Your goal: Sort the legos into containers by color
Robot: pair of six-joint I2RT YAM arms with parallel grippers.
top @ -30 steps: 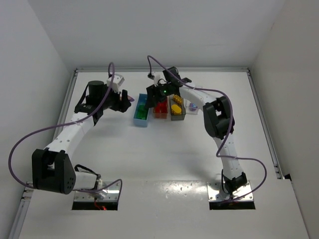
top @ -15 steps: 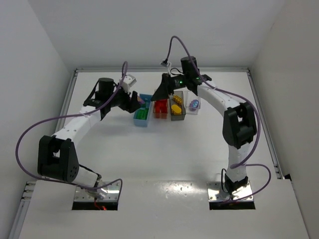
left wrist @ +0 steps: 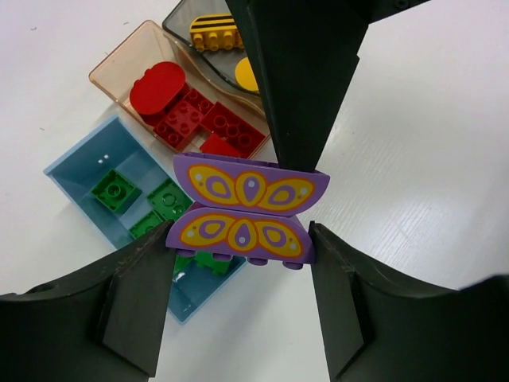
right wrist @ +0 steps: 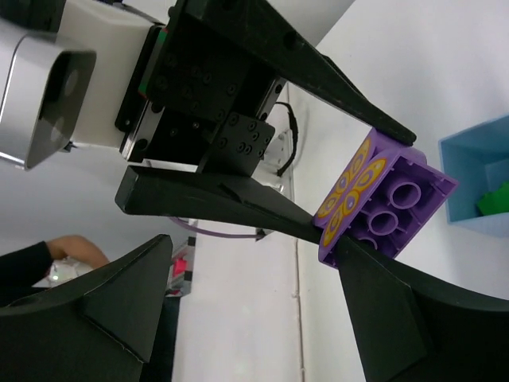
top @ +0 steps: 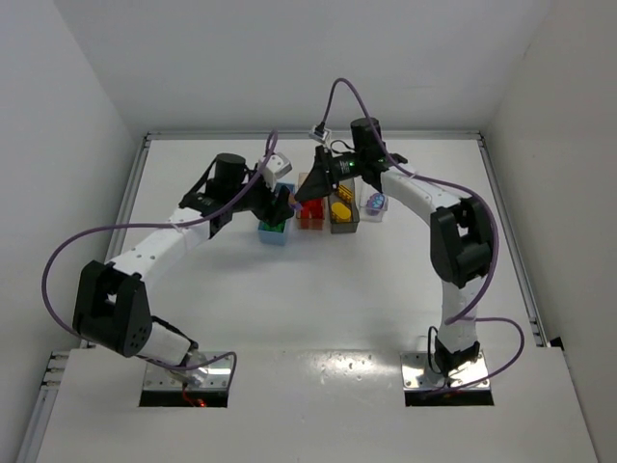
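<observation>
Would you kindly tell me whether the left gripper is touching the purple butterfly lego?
Touching. The left wrist view shows the purple butterfly lego pinched between both fingers of the left gripper, no gap on either side.

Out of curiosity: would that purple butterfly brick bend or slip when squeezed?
Probably stiff: the purple butterfly brick shows crisp edges in the left gripper. Its glossy faces might slip. It looks like two stacked pieces, so could split.
</observation>
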